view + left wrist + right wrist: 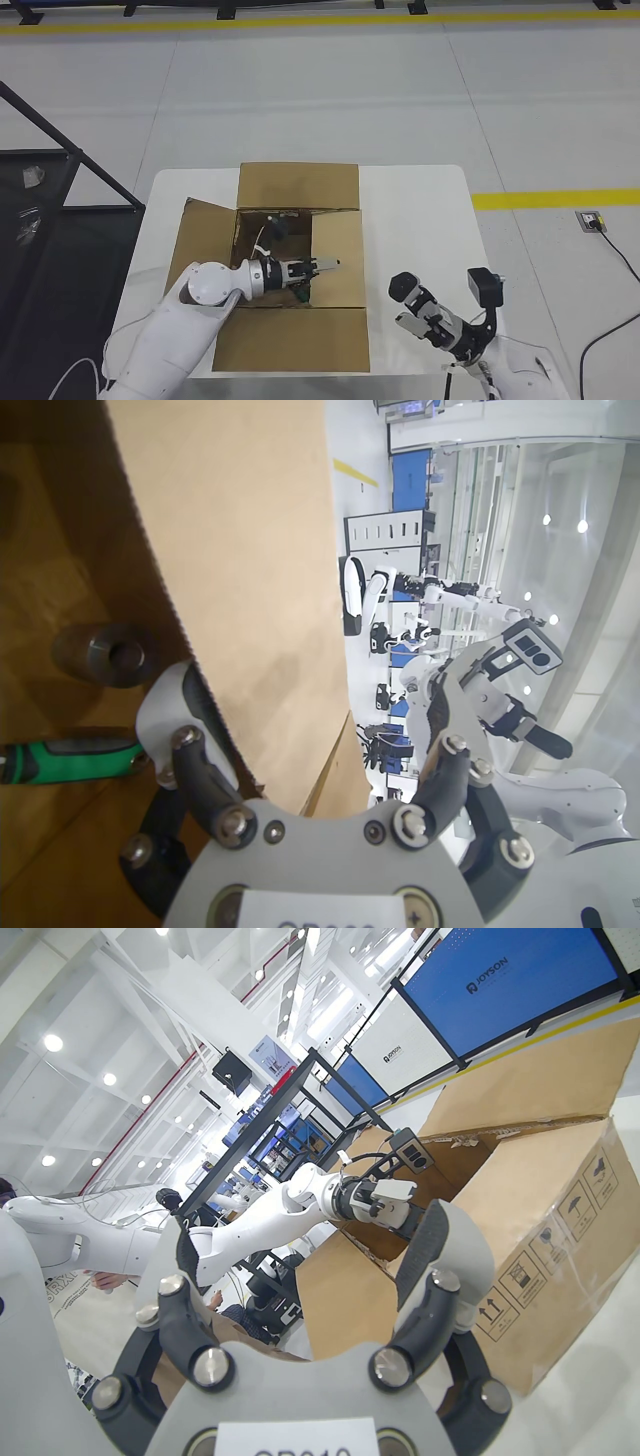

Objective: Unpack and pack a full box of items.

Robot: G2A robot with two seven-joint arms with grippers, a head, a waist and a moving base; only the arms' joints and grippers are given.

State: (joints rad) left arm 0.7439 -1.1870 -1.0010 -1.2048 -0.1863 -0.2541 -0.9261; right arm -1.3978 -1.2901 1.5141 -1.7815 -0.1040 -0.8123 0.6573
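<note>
The left end effector is released. Its fingers straddle a corrugated edge of the open cardboard box, and the inner finger is just beside a green-handled screwdriver on the box floor, near a dark metal cylinder. The right end effector hangs released and empty beside the box, over the white desk.

The flap of the box runs between the fingers of my left gripper and hides part of one finger. That finger covers one end of the green-handled tool. The tool's other end is cut off at the picture edge. In the top view, the dark item inside the box is too small to identify.
</note>
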